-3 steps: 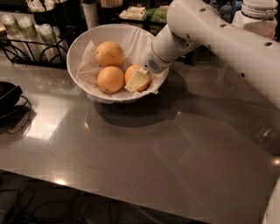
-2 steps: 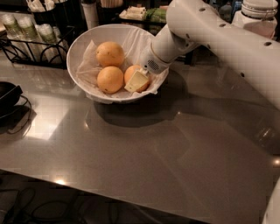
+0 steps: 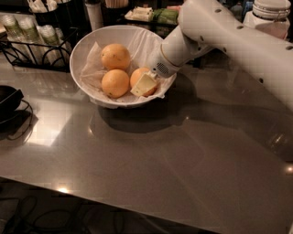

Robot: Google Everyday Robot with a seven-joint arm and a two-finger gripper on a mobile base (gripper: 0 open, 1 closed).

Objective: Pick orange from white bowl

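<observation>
The white bowl [image 3: 78,50], lined with crumpled white paper, stands at the back left of the grey table. It holds three oranges. The deeper orange one [image 3: 137,75] lies at the bowl's right side. Two paler oranges [image 3: 115,56] [image 3: 115,83] lie to its left. My gripper [image 3: 144,85] reaches down into the bowl from the right and sits right at the deeper orange, touching its near side and covering part of it. My white arm [image 3: 219,32] stretches in from the upper right.
A black wire rack with cups [image 3: 27,34] stands at the back left. A black object with a cord [image 3: 8,99] lies at the left edge. Containers [image 3: 146,13] line the back. The table's front edge [image 3: 137,208] runs across the bottom.
</observation>
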